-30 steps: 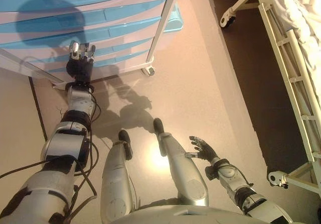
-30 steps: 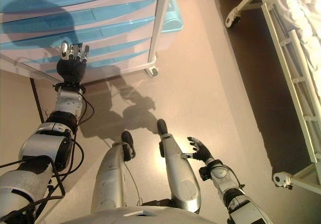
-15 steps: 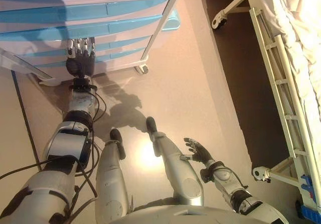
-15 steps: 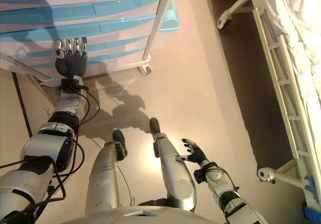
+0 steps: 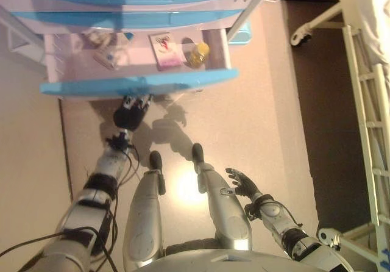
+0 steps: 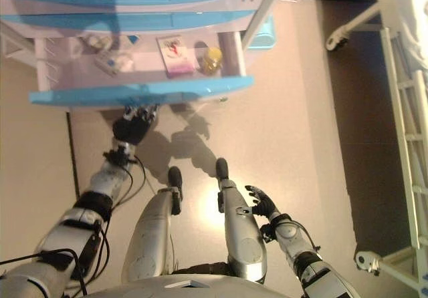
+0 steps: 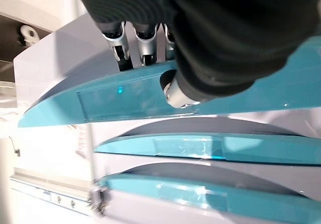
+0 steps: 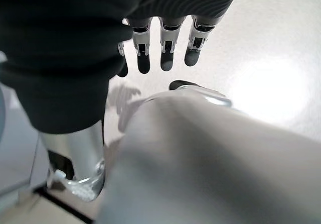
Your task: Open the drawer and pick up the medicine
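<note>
Left eye view shows the drawer (image 5: 137, 86) pulled out at upper left, medicine bottle (image 5: 197, 53) inside, left robot hand (image 5: 130, 112) hooked under its front, right robot hand (image 5: 244, 183) splayed idle; reaching over that front lip could topple the bottle.

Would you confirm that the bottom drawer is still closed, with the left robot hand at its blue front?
Not quite: the drawer is pulled out, as the left eye view shows, with a yellow bottle and packets inside. The left robot hand is indeed at its blue front.
</note>
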